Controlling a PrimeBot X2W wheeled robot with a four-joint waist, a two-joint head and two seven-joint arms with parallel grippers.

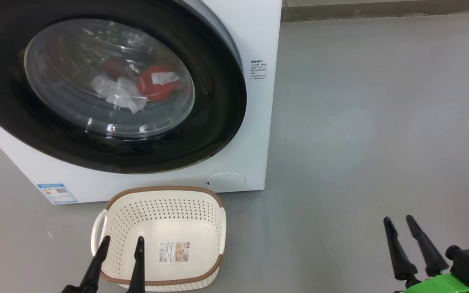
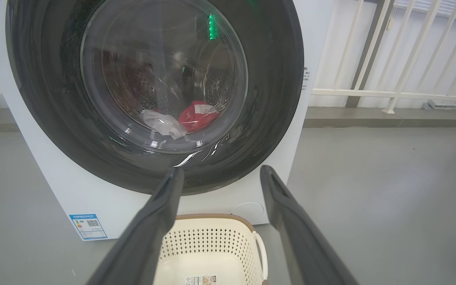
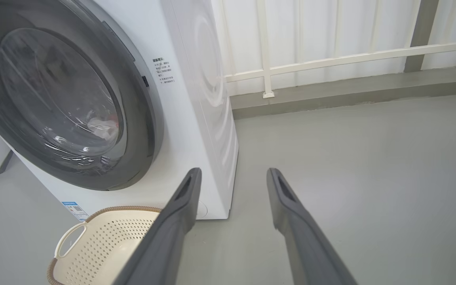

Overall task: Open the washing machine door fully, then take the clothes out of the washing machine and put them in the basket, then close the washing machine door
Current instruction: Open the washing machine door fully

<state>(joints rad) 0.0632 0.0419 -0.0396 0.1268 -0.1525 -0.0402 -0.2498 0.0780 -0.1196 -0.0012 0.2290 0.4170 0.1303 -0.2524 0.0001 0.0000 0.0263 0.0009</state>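
Note:
The white washing machine point(image 1: 259, 134) fills the upper left, and its black-rimmed round door point(image 1: 218, 118) lies shut against the front. Behind the glass lie the clothes point(image 1: 153, 83), a red piece with a white label beside a white piece, also visible as clothes point(image 2: 190, 118) in the left wrist view. On the floor before the machine stands the cream basket point(image 1: 165, 199), with only a sticker inside. Over the basket's near left hangs my left gripper point(image 1: 122, 243), open and holding nothing. Far to the right above bare floor, my right gripper point(image 1: 399, 221) is open and holding nothing.
Grey floor point(image 1: 381, 122) stretches to the right of the machine. A white railing point(image 3: 331, 59) and a low kerb run along the back wall. A blue label point(image 1: 57, 193) is stuck at the machine's lower left corner.

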